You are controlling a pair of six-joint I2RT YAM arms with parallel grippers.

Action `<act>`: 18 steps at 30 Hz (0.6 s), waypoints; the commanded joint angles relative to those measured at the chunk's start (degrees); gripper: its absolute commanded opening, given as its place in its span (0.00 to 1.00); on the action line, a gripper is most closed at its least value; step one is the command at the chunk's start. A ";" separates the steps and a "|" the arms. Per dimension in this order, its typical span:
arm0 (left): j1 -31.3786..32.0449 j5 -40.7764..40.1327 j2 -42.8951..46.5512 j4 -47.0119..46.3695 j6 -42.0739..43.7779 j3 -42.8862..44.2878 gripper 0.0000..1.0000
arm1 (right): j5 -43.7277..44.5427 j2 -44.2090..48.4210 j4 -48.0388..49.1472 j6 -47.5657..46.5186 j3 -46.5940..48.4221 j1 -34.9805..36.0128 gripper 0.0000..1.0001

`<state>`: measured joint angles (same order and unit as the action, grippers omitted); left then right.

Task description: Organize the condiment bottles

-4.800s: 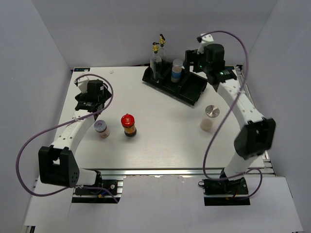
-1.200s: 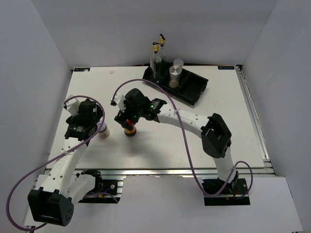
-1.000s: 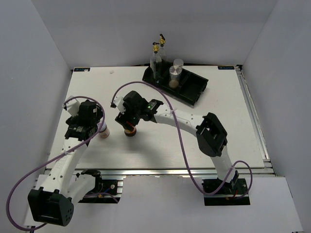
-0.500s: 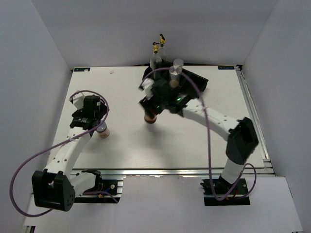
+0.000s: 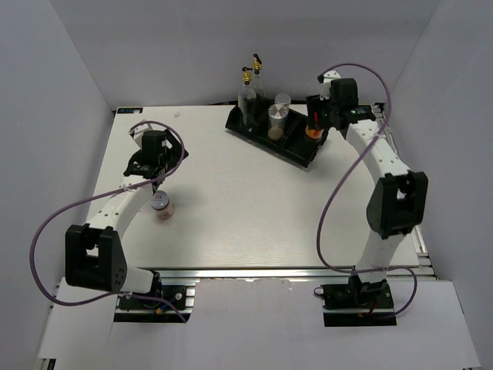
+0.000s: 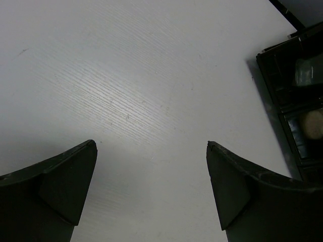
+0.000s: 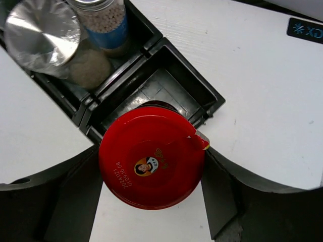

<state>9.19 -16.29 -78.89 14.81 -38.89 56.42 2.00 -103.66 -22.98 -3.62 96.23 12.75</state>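
Right now your right gripper is clamped on the red-capped jar, held over the end of the black tray just past the pale jar and blue-labelled jar, while your left gripper hangs open above the table near the pinkish jar.

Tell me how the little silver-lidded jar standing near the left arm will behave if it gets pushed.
The silver-lidded jar stands upright and looks taller than wide, so a push near its lid would probably tip it. It is round, so once down it would likely roll on the smooth table. It looks rigid; squeezing should not deform it.
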 commanded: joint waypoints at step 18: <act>0.13 -9.02 4.89 17.44 2.25 -0.08 0.98 | 2.49 -17.46 18.32 1.42 10.48 -0.98 0.51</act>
<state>9.45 -22.06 -76.60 27.51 -35.55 57.58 3.88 -122.63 -13.50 -3.73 104.42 12.25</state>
